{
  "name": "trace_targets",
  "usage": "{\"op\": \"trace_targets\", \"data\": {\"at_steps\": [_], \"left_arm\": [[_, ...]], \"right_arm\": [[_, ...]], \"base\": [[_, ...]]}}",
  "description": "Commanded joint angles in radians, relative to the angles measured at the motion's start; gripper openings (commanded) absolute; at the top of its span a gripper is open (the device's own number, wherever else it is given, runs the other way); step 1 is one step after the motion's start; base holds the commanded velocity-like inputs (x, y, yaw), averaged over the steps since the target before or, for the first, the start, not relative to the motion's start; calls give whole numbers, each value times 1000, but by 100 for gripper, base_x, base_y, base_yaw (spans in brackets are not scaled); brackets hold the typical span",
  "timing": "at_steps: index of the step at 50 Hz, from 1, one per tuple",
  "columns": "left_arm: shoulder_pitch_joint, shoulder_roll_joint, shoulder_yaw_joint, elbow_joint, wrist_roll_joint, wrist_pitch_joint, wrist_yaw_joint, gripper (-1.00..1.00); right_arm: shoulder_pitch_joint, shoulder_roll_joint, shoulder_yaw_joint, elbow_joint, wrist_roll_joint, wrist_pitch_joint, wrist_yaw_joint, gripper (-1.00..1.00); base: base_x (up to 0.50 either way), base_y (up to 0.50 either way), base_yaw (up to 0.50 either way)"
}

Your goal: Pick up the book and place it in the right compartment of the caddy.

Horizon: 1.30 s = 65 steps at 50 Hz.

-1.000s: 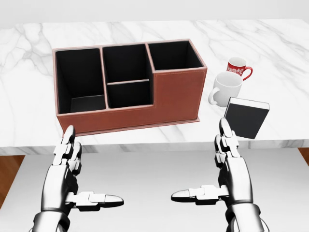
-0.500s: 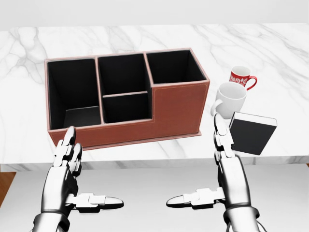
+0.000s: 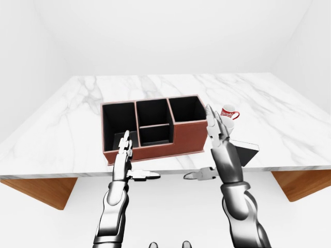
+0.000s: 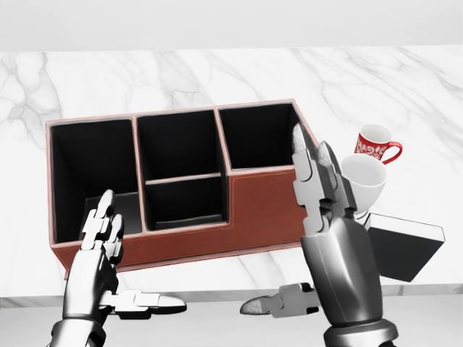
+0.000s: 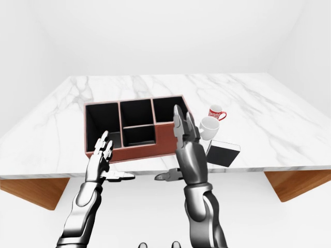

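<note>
Bright, even, sharp simulator renders

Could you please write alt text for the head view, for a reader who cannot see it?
A brown caddy with black compartments sits on a white marble table. The robot's right hand is raised, open, beside the caddy's right end, partly hiding a dark book and white mug; a red mug stands beyond. The left hand hangs open, lower left.
</note>
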Motion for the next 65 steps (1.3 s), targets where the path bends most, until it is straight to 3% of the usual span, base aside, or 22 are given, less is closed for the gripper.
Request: {"op": "trace_targets", "data": {"at_steps": [1, 7, 17, 31, 35, 40, 53, 65], "left_arm": [[4, 0, -1, 0, 1, -3, -1, 100], [4, 0, -1, 7, 1, -9, -2, 100], [1, 0, -1, 19, 1, -18, -3, 100], [7, -2, -3, 0, 1, -4, -2, 100], [0, -1, -1, 22, -1, -19, -3, 100], [5, -1, -3, 4, -1, -4, -2, 100], [2, 0, 0, 14, -4, -11, -3, 100], [4, -1, -1, 12, -5, -12, -2, 100]], "right_arm": [[22, 17, 78, -142, -305, 0, 71, 100], [32, 39, 131, -218, -538, 0, 184, 100], [40, 48, 112, -207, -654, 0, 197, 100], [38, 44, -3, -137, -659, 0, 158, 100], [42, 45, -29, -134, -695, 0, 166, 100], [51, 45, -53, -127, -687, 0, 169, 100], [83, 33, -161, -65, -648, 0, 186, 100], [162, 31, -245, -47, -597, 0, 162, 100]], "base": [[0, 0, 0], [0, 0, 0], [0, 0, 0], [0, 0, 0], [0, 0, 0], [0, 0, 0], [34, 0, 0], [1, 0, 0]]}}
